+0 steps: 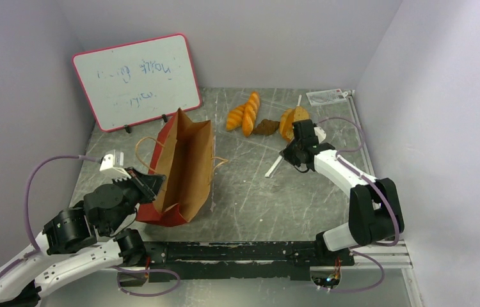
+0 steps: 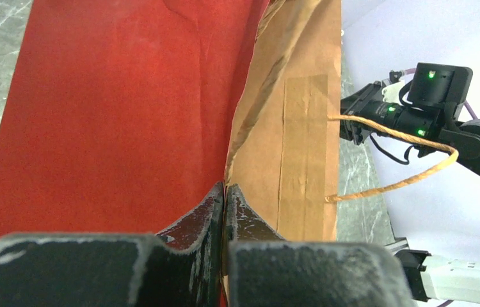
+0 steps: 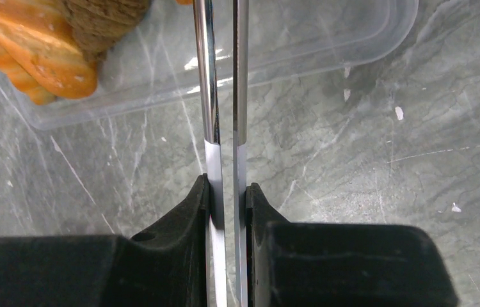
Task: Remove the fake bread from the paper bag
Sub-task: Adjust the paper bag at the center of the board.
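Note:
The paper bag (image 1: pixel 186 160) leans open at centre left, red outside and brown inside. My left gripper (image 1: pixel 154 184) is shut on its near side edge; in the left wrist view the closed fingertips (image 2: pixel 225 192) pinch the bag's wall (image 2: pixel 116 109). Several fake breads lie outside the bag at the back: two golden loaves (image 1: pixel 244 115), a dark brown piece (image 1: pixel 266 126) and an orange piece (image 1: pixel 288 121). My right gripper (image 1: pixel 292 152) is shut on metal tweezers (image 1: pixel 272 170) just beside them. In the right wrist view (image 3: pixel 228 185) the tweezers (image 3: pixel 208 96) point at the bread (image 3: pixel 39 45).
A pink-framed whiteboard (image 1: pixel 136 80) leans on the back wall. A clear plastic tray (image 3: pixel 301 45) lies under the bread. A small packet (image 1: pixel 327 97) sits at the back right. The bag's looped handle (image 2: pixel 404 179) sticks out toward the right arm (image 2: pixel 429 109).

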`<state>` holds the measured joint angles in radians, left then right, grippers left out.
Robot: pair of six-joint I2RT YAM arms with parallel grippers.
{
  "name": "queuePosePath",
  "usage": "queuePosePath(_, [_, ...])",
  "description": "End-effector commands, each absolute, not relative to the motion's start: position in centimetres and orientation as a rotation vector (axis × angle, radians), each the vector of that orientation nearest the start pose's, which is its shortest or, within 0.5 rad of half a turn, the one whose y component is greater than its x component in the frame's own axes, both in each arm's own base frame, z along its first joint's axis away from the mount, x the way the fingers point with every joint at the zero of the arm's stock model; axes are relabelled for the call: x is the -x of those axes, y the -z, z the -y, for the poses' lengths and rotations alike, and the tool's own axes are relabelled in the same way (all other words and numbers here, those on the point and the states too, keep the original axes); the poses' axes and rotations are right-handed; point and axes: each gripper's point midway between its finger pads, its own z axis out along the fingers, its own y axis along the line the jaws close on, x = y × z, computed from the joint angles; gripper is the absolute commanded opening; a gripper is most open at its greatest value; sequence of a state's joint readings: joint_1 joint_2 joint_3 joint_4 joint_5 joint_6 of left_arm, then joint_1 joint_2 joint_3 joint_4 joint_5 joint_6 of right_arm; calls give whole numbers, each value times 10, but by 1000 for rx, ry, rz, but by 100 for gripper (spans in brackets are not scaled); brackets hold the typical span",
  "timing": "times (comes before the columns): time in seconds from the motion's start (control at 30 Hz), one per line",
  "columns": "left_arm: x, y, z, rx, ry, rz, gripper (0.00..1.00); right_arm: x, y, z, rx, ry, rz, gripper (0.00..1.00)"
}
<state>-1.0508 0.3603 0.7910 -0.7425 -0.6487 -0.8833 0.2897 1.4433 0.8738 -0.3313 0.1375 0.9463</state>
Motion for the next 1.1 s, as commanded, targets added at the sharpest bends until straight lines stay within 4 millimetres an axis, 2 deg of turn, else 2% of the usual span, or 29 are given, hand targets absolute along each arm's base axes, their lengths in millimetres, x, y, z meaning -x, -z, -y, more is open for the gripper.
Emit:
queuePosePath(0.0, [-163, -271, 117, 316, 741, -1856, 7, -352, -76, -118, -850, -433, -2317, 17])
queuePosePath(0.17, [-162, -270, 118, 324, 743, -1864, 7, -347, -66, -115, -861, -453, -2336, 25])
queuePosePath(0.53, [-165, -268, 127, 312, 750, -1874, 7, -342, -67, -111, -839, -459, -2350, 39])
queuePosePath(1.07, [-167, -269, 135, 313, 767, -1871, 7, -326, -83, -101, -842, -439, -2326, 40])
